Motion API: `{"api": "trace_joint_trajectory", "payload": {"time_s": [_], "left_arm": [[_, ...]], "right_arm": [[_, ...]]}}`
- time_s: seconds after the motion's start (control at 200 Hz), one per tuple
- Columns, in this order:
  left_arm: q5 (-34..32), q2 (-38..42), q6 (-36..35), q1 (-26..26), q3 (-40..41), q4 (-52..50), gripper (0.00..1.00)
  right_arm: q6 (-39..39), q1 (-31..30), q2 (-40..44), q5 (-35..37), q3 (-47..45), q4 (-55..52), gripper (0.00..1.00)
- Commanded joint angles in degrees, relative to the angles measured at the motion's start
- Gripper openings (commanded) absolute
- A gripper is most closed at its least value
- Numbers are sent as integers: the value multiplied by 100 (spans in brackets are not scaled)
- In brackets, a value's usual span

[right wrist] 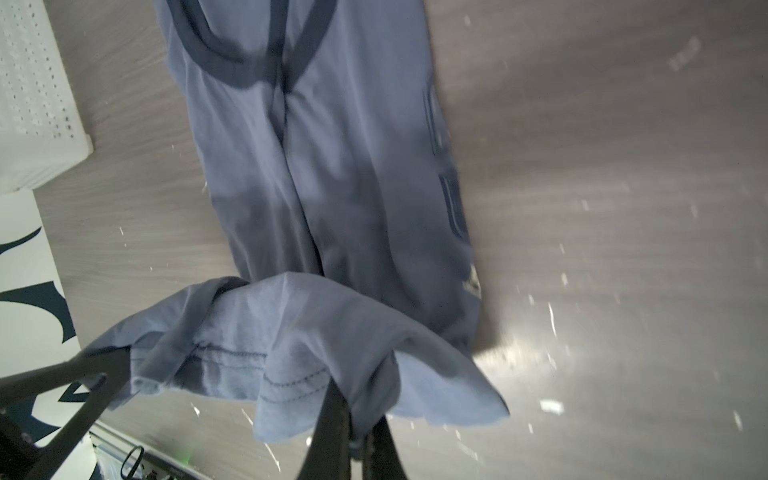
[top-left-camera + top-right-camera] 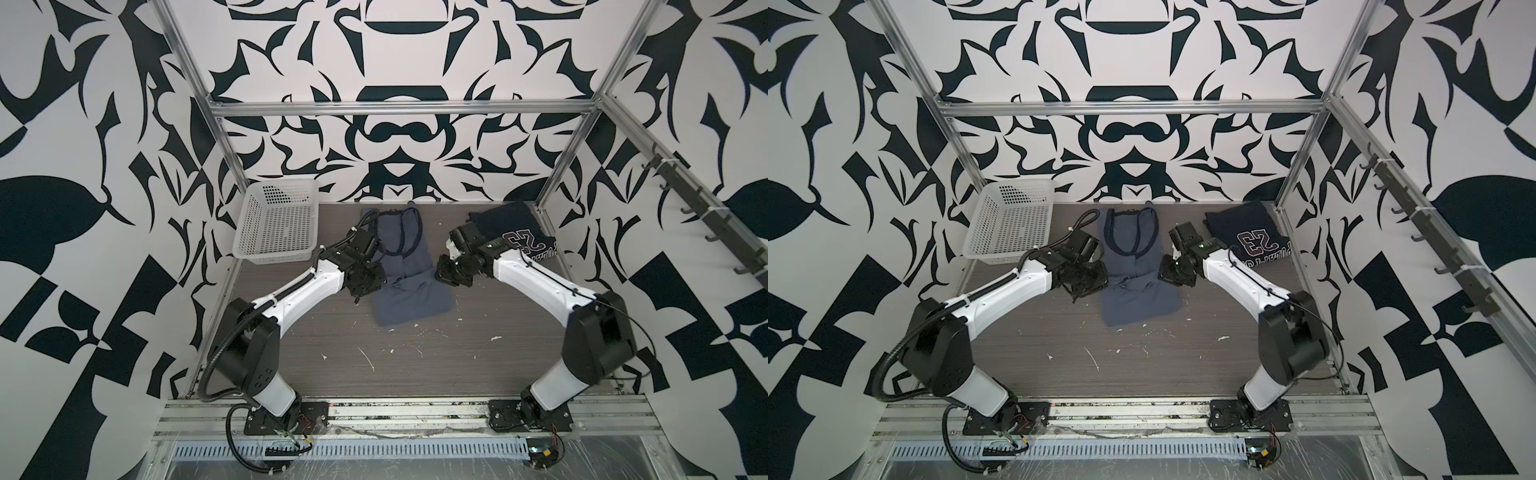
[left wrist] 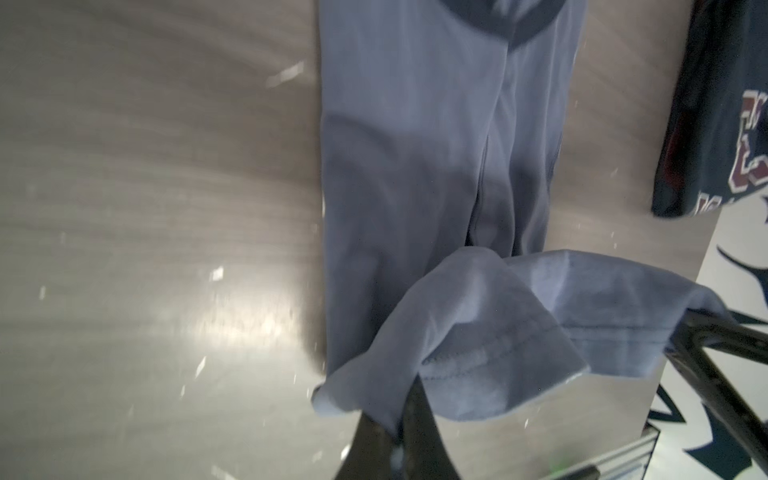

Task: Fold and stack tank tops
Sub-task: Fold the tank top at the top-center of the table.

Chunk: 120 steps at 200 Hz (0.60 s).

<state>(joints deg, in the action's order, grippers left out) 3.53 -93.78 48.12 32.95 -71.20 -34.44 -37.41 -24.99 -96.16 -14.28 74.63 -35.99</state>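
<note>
The slate grey-blue tank top (image 2: 409, 299) (image 2: 1133, 303) lies lengthwise at mid-table, its dark-trimmed straps toward the back wall. My left gripper (image 3: 401, 415) (image 2: 360, 293) is shut on one corner of its stitched hem. My right gripper (image 1: 357, 419) (image 2: 441, 274) is shut on the other corner. The hem hangs raised between them, above the rest of the cloth (image 3: 415, 145) (image 1: 332, 166). The dark navy tank top (image 2: 515, 232) (image 2: 1246, 232) with the maroon "23" lies folded at the back right, behind my right arm.
A white perforated basket (image 2: 274, 224) (image 2: 1009, 224) (image 1: 33, 104) stands at the back left, close to my left wrist. Aluminium frame posts (image 2: 552, 183) edge the wooden tabletop (image 2: 415, 365). White flecks dot its front half.
</note>
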Motion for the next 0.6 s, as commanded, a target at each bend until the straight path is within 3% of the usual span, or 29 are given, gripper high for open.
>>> {"api": "trace_joint_trajectory", "payload": {"time_s": [0.0, 0.295, 0.595], "left_arm": [[293, -487, -408, -296, -434, 165, 7], [280, -1545, -599, -780, -1408, 245, 7], [383, -2489, -707, -1051, -2023, 333, 15]], "right_arm": [[429, 187, -458, -142, 693, 81, 0], [559, 337, -1764, -234, 2060, -55, 0], [672, 380, -2534, -150, 2938, -146, 0]]}}
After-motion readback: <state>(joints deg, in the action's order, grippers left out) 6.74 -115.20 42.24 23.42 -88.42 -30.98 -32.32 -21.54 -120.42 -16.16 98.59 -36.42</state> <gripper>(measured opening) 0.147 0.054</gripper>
